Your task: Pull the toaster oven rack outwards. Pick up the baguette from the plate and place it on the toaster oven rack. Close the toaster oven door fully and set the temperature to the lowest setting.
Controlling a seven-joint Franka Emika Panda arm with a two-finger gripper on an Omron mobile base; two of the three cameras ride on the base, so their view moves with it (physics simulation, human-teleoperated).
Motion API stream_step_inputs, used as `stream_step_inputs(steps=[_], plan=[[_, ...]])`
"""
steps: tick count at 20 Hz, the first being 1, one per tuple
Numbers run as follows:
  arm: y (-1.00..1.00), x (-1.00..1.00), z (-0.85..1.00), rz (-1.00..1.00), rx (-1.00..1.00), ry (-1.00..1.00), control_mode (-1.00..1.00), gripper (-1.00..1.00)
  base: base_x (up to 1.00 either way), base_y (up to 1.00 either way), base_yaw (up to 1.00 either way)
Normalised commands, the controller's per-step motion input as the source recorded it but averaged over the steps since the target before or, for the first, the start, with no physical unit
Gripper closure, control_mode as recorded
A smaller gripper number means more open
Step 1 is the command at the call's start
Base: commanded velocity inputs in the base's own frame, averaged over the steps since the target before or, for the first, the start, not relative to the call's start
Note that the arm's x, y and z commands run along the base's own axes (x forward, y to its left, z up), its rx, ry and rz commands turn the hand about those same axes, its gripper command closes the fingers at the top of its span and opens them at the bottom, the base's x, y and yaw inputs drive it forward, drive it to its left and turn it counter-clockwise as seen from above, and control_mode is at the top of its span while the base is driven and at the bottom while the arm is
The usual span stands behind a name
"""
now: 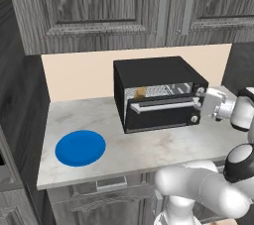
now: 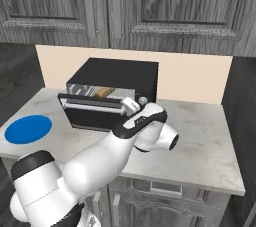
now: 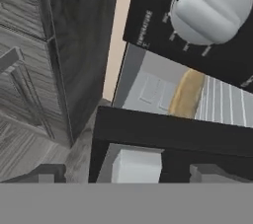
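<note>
Items counted: 1 toaster oven (image 1: 158, 93) at centre frame, 1 door (image 1: 159, 106) on it, 1 rack (image 3: 228, 103) inside, and 1 baguette (image 3: 187, 93) on that rack. 1 blue plate (image 1: 80, 147) at lower left. 1 knob (image 3: 213, 4) seen close at upper right; others not countable.

Baguette (image 1: 141, 92) on rack (image 1: 166, 90) inside oven (image 1: 149, 73)

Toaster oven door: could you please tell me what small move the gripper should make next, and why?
Probably push the toaster oven door shut at its silver handle. It stands ajar, the baguette on the toaster oven rack showing above its top edge, while the open gripper hangs by the knobs; closing should come before turning one.
</note>
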Motion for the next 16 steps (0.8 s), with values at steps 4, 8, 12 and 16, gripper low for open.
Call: stream_step_inputs(steps=[4, 8, 12, 16], plan=[[0.26, 0.16, 0.23, -0.04, 0.0, -0.36, -1.0, -1.0, 0.0, 0.0, 0.0], [0.32, 0.17, 0.22, -0.07, 0.0, -0.3, -1.0, -1.0, 0.0, 0.0, 0.0], [0.33, 0.04, 0.11, -0.13, -0.02, -0.1, -1.0, -1.0, 0.0, 0.0, 0.0], [0.12, 0.0, 0.06, -0.22, -0.15, 0.11, -1.0, -1.0, 0.0, 0.0, 0.0]])
